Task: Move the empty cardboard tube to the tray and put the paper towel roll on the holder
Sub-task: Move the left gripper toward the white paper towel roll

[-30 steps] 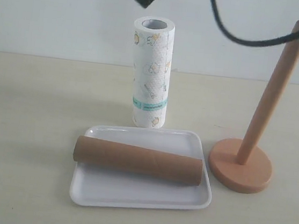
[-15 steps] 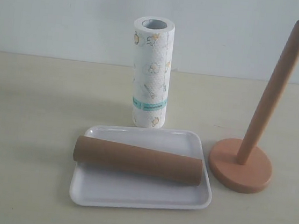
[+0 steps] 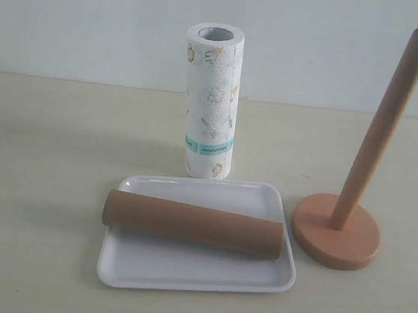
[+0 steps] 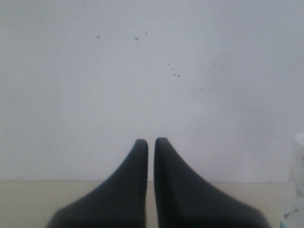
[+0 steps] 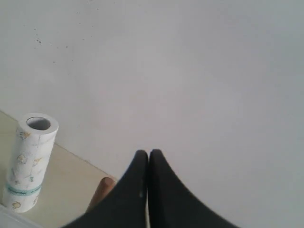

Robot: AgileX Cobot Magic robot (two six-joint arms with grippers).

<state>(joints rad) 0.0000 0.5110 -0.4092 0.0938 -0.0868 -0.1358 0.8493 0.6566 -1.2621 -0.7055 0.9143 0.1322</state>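
Nearest: the tray [image 3: 195, 277] sits on the worktop [image 3: 40, 182]. The empty cardboard tube [image 3: 193, 225] lies on its side across the tray, its left end poking just past the rim.

Just right of the tray: the holder [image 3: 382, 131], dowel bare.

Behind the tray's far rim: the paper towel roll [image 3: 212, 104], standing on end, nothing touching it.

Change: the dark arm and cable that hung across the top of the exterior view a second ago are gone from it. Nothing on the worktop has shifted.

Wrist views: left fingers [image 4: 137, 161] pressed together and empty; right fingers [image 5: 135, 175] likewise, facing the wall, with the roll and dowel tip well below.

Reading: the tube half looks done and the arms are clear. The roll has yet to go on the dowel.
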